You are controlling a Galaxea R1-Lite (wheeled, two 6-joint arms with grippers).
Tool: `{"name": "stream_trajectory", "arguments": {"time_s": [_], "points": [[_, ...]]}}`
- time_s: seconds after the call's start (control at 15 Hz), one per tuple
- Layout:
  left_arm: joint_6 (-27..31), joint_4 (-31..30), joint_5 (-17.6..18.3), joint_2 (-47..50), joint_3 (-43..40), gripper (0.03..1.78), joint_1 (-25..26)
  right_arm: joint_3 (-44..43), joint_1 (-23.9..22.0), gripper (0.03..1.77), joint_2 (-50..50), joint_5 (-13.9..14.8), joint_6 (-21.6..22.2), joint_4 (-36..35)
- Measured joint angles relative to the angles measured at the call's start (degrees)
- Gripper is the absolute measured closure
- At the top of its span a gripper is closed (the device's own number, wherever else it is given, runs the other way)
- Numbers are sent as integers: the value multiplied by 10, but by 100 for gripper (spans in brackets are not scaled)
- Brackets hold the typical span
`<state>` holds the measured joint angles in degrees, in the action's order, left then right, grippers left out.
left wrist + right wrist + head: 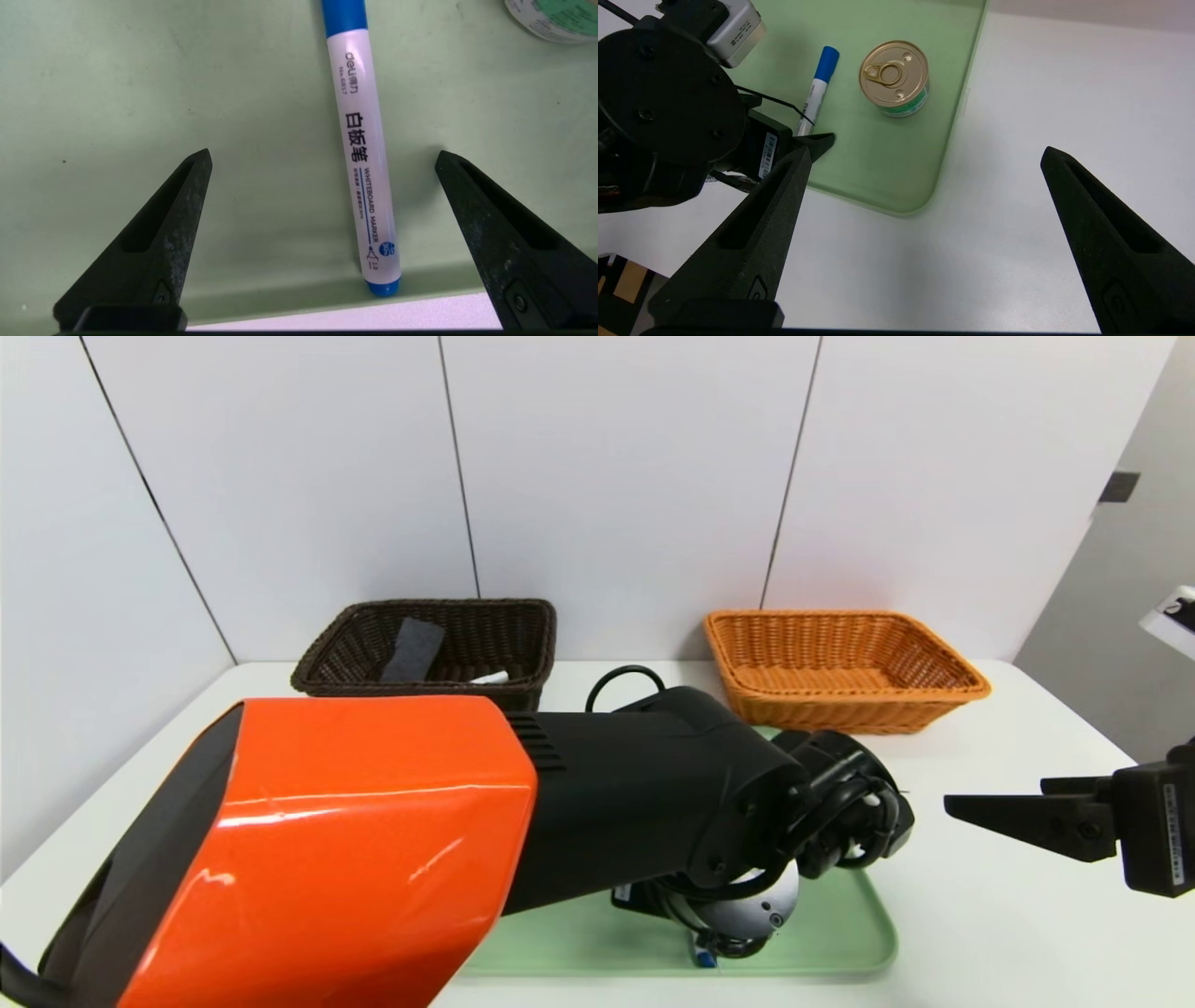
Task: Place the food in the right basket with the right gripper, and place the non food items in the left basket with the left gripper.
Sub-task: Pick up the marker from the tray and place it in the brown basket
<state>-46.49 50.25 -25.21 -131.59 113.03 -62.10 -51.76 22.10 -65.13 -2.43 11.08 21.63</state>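
The jaws are wide apart on both the left gripper (323, 158) and the idle right gripper (938, 156), by the tray (896, 211). Next, the left should pinch the blue-capped marker (364, 158).

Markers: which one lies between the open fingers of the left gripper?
The blue-capped marker, on the green tray, between the fingers of the left gripper; the other marker is in the dark brown basket.

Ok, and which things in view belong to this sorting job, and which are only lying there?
For the job:
- blue-capped marker
- tin can
- dark cloth and white marker, already in the dark basket
- orange basket
- left claw, open over the blue-capped marker
- right claw, open beside the tray

Only there:
- green tray
- white table
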Motion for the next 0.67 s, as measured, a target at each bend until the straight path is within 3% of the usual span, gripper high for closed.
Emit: {"name": "stream_trajectory", "arguments": {"time_s": [0.13, 0.4, 0.6, 0.67], "points": [[0, 0, -1, -3, 0, 19, 0, 0, 0, 10, 0, 0, 0, 0], [2, 1, 1, -5, 0, 76, 0, 0, 0, 10, 1, 0, -1, 0], [2, 2, 20, -5, 0, 103, 0, 0, 0, 10, 1, 0, -1, 0], [2, 3, 21, -5, 0, 124, 0, -1, 0, 10, 1, 0, -1, 0]]}}
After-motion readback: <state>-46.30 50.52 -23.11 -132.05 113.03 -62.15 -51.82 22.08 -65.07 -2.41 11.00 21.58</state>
